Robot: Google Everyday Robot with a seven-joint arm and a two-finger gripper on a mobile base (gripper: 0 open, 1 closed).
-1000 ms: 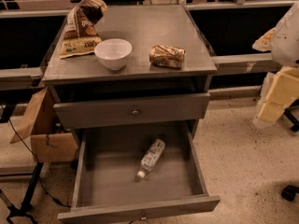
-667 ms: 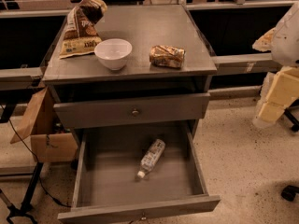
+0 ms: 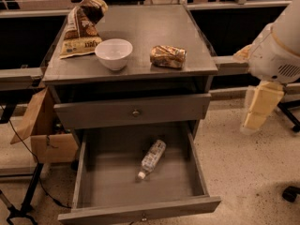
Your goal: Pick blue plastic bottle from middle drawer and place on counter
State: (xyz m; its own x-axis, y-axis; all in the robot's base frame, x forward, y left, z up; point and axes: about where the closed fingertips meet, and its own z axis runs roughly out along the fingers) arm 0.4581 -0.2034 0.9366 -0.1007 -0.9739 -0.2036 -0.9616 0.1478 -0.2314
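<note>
The blue plastic bottle [image 3: 151,159] lies on its side in the open middle drawer [image 3: 140,213], white cap pointing toward the drawer front. The drawer is pulled far out below the counter [image 3: 154,27]. My gripper [image 3: 259,108] hangs from the white arm at the right of the cabinet, at about the height of the upper drawer. It is well above and to the right of the bottle and holds nothing that I can see.
On the counter are a white bowl [image 3: 114,53], a brown-gold snack packet [image 3: 168,56] and a crumpled chip bag [image 3: 82,28]. The upper drawer [image 3: 133,111] is closed. A cardboard box [image 3: 47,139] stands left of the cabinet, and a chair wheel [image 3: 290,193] is at the far right.
My arm and gripper have moved a little left and down, toward the cabinet. The bottle, drawer and counter items have not moved.
</note>
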